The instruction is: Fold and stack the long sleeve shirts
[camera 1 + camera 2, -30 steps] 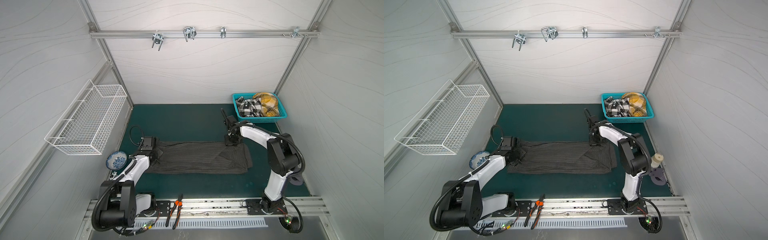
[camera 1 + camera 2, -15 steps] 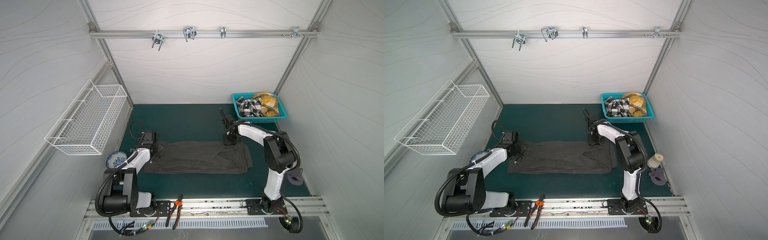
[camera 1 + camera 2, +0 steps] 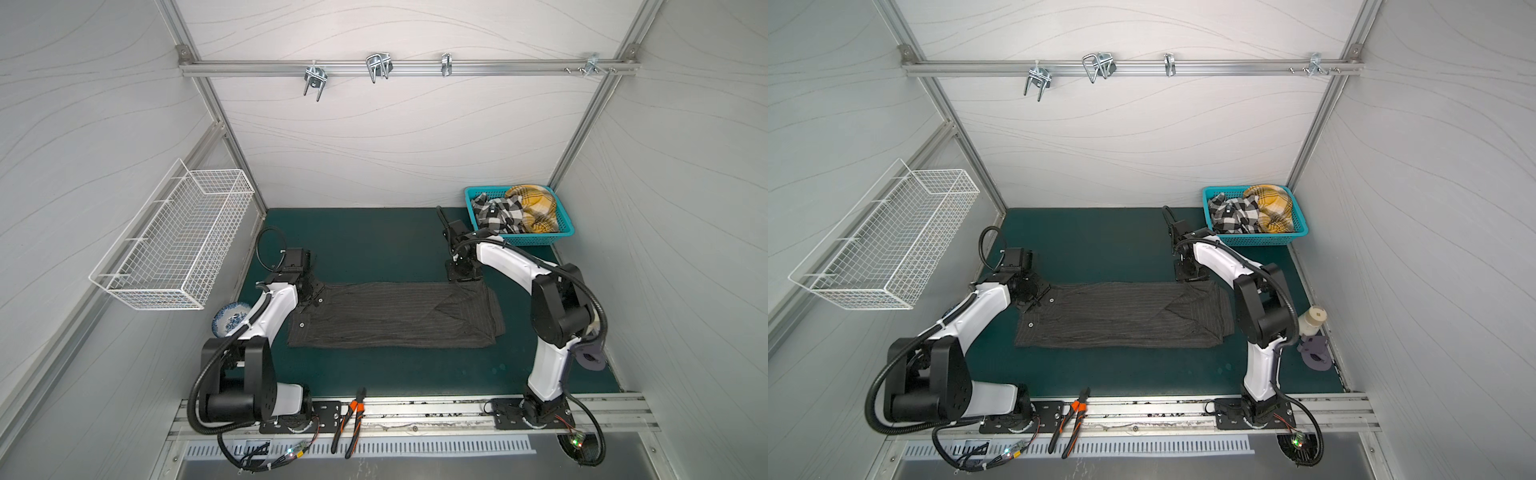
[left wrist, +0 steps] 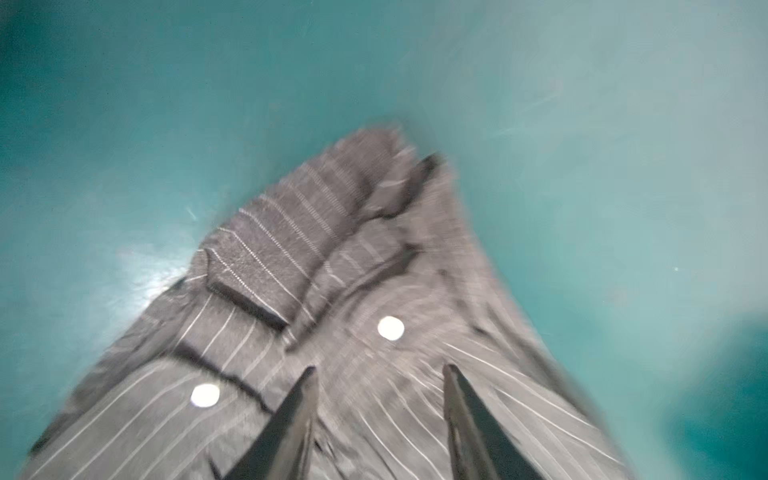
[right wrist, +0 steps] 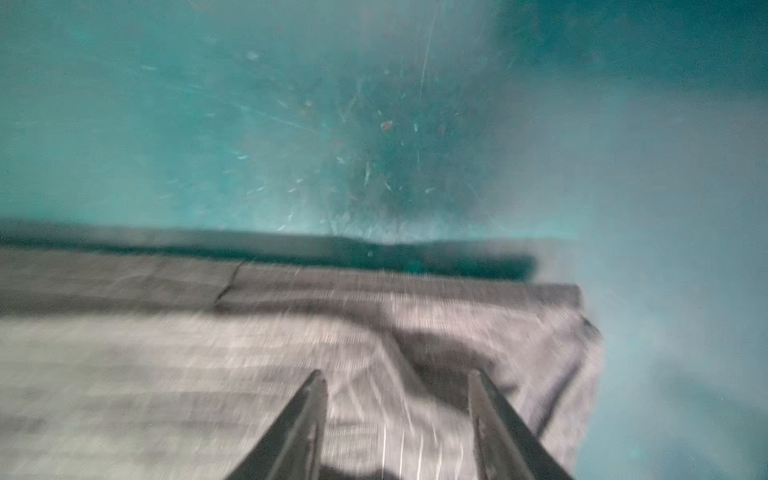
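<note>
A dark charcoal pinstriped long sleeve shirt (image 3: 395, 316) (image 3: 1121, 316) lies flat on the green mat, folded into a long band running left to right. My left gripper (image 3: 309, 291) (image 3: 1030, 297) stands over its far left corner, near the white buttons (image 4: 390, 328). In the left wrist view that gripper (image 4: 380, 369) is open, with cloth (image 4: 291, 257) lying beneath the gap. My right gripper (image 3: 463, 276) (image 3: 1190, 276) is at the far right corner. Its jaws (image 5: 397, 373) are also open above the folded fabric (image 5: 249, 353).
A teal basket (image 3: 557, 237) holding plaid garments sits at the back right. A white wire basket (image 3: 178, 245) hangs on the left wall, above a blue-patterned bowl (image 3: 230, 324). Orange pliers (image 3: 351, 419) lie on the front rail. A white cup (image 3: 1314, 320) stands by the right arm.
Both grippers went from shut to open, letting go of the shirt's far edge. The left gripper shifted slightly toward the back. The shirt lies flat as before.
</note>
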